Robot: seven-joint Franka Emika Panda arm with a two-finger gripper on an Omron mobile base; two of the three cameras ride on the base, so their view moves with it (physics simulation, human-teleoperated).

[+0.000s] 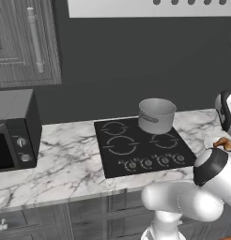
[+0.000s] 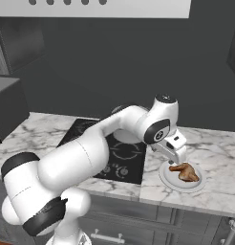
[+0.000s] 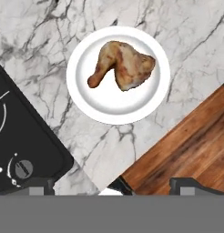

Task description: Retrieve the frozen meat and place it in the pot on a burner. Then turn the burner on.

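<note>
One frozen meat (image 3: pixel 122 65) piece, a brown-orange drumstick shape, is lying on a round white plate (image 3: pixel 92 102) on the marble counter (image 3: pixel 177 41); in the hand view its long axis is running from the narrow bone end at the lower left to the thick lumpy end at the upper right, and the piece is sitting toward the upper part of the plate with bare white rim showing all around it. One plate is resting just beside the right edge of the black cooktop (image 1: pixel 141 147), apart from it with a strip of marble between, and near the counter's front edge, beyond which wooden floor (image 3: pixel 191 145) is showing. One grey metal pot (image 1: pixel 156 115) is standing upright on the cooktop's back right burner, well apart from the meat, with the other burner rings bare and the row of knobs (image 1: pixel 155 161) lying along the cooktop's front. One microwave (image 1: pixel 14 131) is occupying the counter's far left, leaving open marble between it and the cooktop. One gripper (image 2: pixel 179 157) is hanging above the plate's near-left side, pointing down at it, with the arm arching from the base over the cooktop's front corner and bending at the wrist. Two finger tips (image 3: pixel 41 185) are showing at the bottom of the hand view, standing wide apart with nothing between them, above the meat and not touching it.
</note>
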